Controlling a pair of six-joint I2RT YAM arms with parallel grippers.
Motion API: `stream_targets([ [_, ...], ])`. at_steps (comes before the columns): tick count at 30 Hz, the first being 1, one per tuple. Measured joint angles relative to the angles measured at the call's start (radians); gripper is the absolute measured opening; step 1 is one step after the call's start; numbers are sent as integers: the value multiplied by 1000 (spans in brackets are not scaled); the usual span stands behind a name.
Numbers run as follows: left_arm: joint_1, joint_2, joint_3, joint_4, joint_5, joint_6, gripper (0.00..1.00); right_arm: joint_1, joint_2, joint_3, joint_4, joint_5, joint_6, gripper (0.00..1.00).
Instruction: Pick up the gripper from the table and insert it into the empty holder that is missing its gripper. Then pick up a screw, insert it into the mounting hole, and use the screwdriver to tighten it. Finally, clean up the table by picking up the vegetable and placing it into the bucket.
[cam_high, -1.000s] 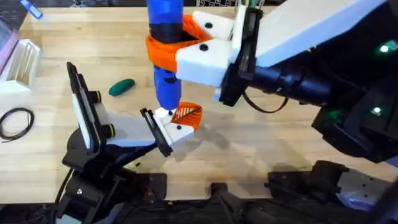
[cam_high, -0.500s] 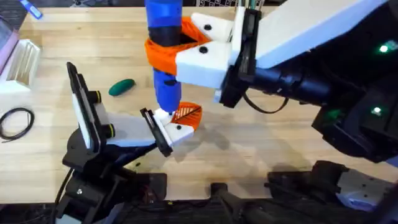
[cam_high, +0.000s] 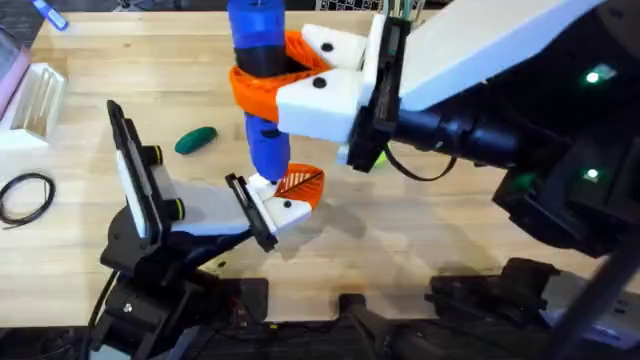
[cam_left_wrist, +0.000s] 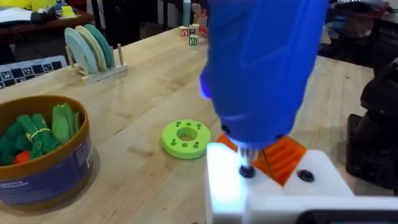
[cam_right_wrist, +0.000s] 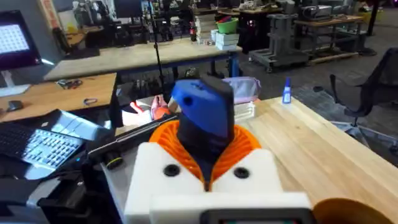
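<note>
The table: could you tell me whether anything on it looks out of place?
One thing: the smooth dark green oval toy vegetable lies loose on the light wooden table, while the tan-rimmed blue-purple bucket holds other green toy pieces.

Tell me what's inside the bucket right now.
In the left wrist view, the bucket holds bright green toy pieces with a bit of red. Its bottom is covered by them. The dark green vegetable lies on the table, not inside.
</note>
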Motion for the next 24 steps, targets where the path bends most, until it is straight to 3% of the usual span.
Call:
stream_targets([
  [13, 0, 0, 0, 0, 0, 0, 9, 0, 0, 0, 7, -7, -6, 20],
  [20, 0, -1, 0, 1, -3, 0, 9, -8, 2, -6, 201, -6, -10, 20],
  [24, 0, -1, 0, 1, -3, 0, 9, -21, -2, -6, 198, -7, -13, 20],
])
